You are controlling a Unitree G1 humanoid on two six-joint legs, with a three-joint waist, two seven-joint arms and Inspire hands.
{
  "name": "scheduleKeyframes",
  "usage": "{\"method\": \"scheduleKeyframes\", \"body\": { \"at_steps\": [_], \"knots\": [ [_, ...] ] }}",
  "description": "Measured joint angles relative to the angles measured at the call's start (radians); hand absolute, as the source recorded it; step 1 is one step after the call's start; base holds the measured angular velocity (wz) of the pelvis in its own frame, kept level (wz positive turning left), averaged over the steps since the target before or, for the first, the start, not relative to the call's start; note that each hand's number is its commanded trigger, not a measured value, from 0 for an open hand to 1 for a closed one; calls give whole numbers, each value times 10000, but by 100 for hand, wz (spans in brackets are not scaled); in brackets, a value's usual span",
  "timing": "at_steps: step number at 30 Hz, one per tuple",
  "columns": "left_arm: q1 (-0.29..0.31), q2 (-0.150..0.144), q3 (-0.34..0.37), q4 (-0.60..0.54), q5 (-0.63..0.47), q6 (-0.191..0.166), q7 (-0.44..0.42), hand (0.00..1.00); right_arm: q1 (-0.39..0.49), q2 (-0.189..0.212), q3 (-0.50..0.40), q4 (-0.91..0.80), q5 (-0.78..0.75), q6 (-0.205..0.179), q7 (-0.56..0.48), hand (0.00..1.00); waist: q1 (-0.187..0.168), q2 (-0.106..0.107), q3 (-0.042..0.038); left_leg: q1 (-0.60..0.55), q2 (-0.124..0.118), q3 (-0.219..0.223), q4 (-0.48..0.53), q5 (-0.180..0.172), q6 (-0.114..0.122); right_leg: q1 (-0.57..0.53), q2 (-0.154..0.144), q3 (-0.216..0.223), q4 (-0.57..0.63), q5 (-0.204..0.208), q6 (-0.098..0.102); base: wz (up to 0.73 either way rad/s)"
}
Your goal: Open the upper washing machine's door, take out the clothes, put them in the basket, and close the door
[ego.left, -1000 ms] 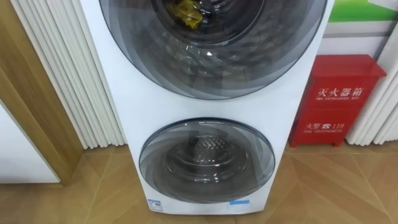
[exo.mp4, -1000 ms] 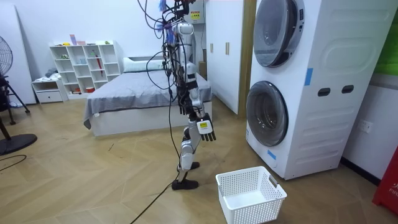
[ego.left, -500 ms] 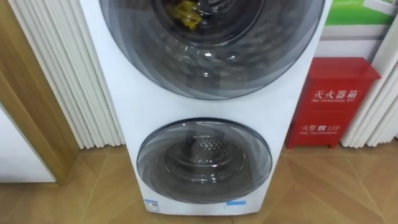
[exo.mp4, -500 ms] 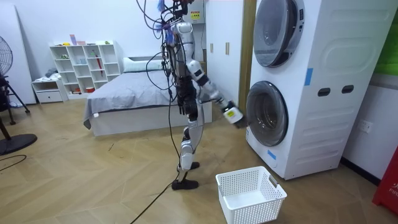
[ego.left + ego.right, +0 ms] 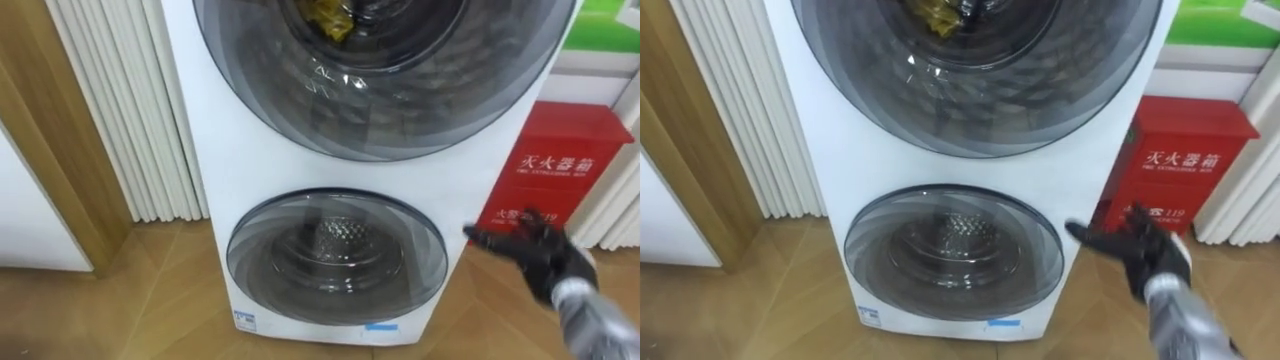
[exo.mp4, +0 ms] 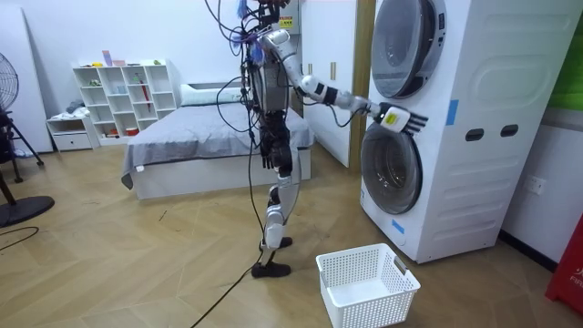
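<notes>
Clothes point(image 5: 328, 18) are the yellow bundle up top, right? Looks like they're inside the upper drum of the washing machine point(image 5: 230, 160), behind the glass of the upper door point(image 5: 400, 90). (mopbot_fan)

Yep, that's where they are, nothing's been pulled out. Both round doors look closed to me. The lower door point(image 5: 337, 257) just shows a bare metal drum behind the glass. (spin_cycle)

And the right hand point(image 5: 540, 258)? Holding anything? (mopbot_fan)

Nope. Fingers are spread apart and it's got nothing in it. In the eye views it hangs in the air just off the lower door's right edge, in front of the red cabinet point(image 5: 555, 150) that stands beside the machine. Can't tell if it's touching the white front panel. In the room view the arm slopes down from the shoulder and bends at the elbow to reach forward, with the hand about level with the gap between the two doors. (spin_cycle)

Where's the robot standing? (mopbot_fan)

Upright on the wood floor, facing the machine, with a white basket point(image 6: 369, 284) on the floor near its feet, close to the machine's base. (spin_cycle)
</notes>
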Motion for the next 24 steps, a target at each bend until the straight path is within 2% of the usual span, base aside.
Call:
{"method": "scheduleKeyframes", "body": {
  "at_steps": [2, 5, 12, 14, 19, 24],
  "knots": [
    [6, 44, 0, -144, -2, 129, -71, 0, -294, -170, 5, -25, -17, 2, -162, 0, 80, -30, -14, -44, -3, -97, 5, 1, -2, -11, 1, -187, 12, 0, 0, 14],
    [36, 64, 28, -144, -20, 233, -107, 0, -573, -374, 10, -28, -118, 17, -188, 0, 165, -31, -16, -55, -16, -160, 7, 1, -2, -7, -6, -232, 22, 0, 0, 8],
    [-15, 153, 185, -163, -25, 227, -164, 0, -1050, -901, 8, -38, -584, 29, -424, 0, 227, -217, -38, -7, -61, -373, -96, 36, -4, -5, -28, -462, 131, -3, 4, 8],
    [-13, 236, 244, -148, -22, 218, -163, 0, -1092, -1074, 8, -39, -757, 165, -411, 0, 251, -339, -70, 29, -62, -420, -146, 38, -7, 2, -21, -452, 174, -3, 4, 4],
    [18, 287, 445, -131, -23, 224, -146, 0, -1226, -1389, 14, -181, -760, 613, -498, 0, 288, -423, -56, 71, -76, -562, -155, 43, 1, -26, -27, -467, 303, -23, 35, 1],
    [-14, 296, 717, -144, -17, 222, -110, 0, -1242, -1495, 72, -205, -983, 669, -489, 0, 321, -420, -57, 87, -114, -622, -197, 58, -2, -8, -47, -468, 306, -36, 55, 1]
  ]
}}
